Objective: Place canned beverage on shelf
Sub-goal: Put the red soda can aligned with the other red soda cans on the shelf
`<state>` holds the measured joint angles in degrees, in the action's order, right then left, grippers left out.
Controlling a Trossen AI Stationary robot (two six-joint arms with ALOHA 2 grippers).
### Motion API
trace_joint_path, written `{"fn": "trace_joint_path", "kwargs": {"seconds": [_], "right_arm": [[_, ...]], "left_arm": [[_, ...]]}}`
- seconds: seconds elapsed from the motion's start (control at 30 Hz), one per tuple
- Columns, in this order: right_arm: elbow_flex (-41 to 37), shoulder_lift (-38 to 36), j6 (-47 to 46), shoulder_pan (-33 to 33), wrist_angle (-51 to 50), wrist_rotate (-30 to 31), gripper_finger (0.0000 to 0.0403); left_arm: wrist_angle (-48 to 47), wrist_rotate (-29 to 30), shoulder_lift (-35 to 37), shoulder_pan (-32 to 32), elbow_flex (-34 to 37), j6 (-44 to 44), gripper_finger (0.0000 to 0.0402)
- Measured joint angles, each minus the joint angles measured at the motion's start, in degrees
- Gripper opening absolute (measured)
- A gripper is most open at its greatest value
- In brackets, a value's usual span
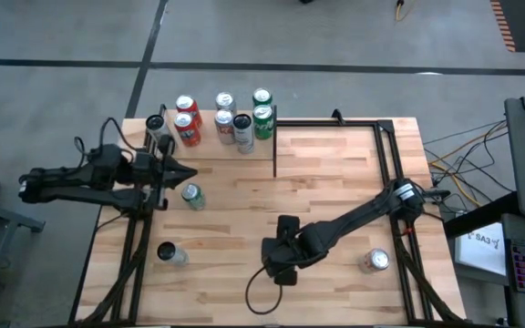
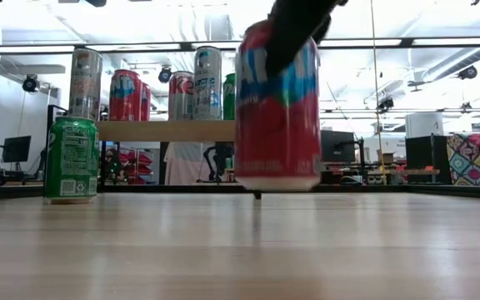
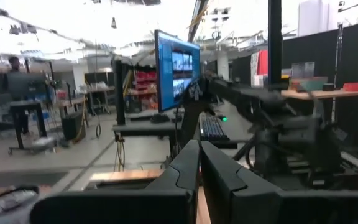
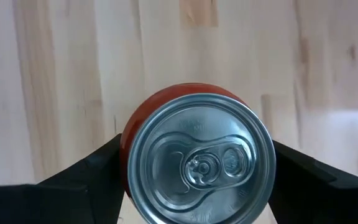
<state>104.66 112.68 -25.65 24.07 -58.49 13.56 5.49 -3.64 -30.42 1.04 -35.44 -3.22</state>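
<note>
My right gripper [image 1: 281, 261] is shut on a red can [image 2: 277, 108] near the table's near edge, at its middle. The can's silver top [image 4: 201, 155] faces the right wrist camera. The shelf [image 2: 165, 131] stands at the table's far left and carries several red, silver and green cans [image 1: 225, 114] upright on their bases. My left gripper [image 1: 188, 171] is shut and empty above the table's left side, near the shelf. Its fingers [image 3: 199, 171] lie together. My right gripper pinches the red can's side wall just below the top rim [image 4: 127, 146] between its two fingers [image 4: 98, 171], one on each side. The fingers come from above and point down. The can hangs upright, its bottom [image 2: 277, 183] seemingly just clear of the tabletop.
A green can [image 1: 192, 196] stands on the table by my left gripper and shows at the left of the low view [image 2: 71, 158]. Another can [image 1: 169, 253] is at the near left, and a silver one [image 1: 375, 261] at the near right. Black frame rails [image 1: 390, 155] edge the table.
</note>
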Motion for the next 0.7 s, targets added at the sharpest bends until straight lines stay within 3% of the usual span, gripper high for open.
{"fn": "trace_joint_path", "kwargs": {"seconds": [0.3, 0.7], "right_arm": [[2.97, -2.38, 11.79, -2.89, -3.49, 3.63, 0.0286], [-6.57, -15.61, 18.35, -6.00, -1.39, 9.69, 0.0287]], "left_arm": [[2.24, 0.56, -8.85, -1.73, -0.01, 1.23, 0.0000], [6.78, 20.16, -19.91, -9.49, -0.09, -1.02, 0.0000]]}}
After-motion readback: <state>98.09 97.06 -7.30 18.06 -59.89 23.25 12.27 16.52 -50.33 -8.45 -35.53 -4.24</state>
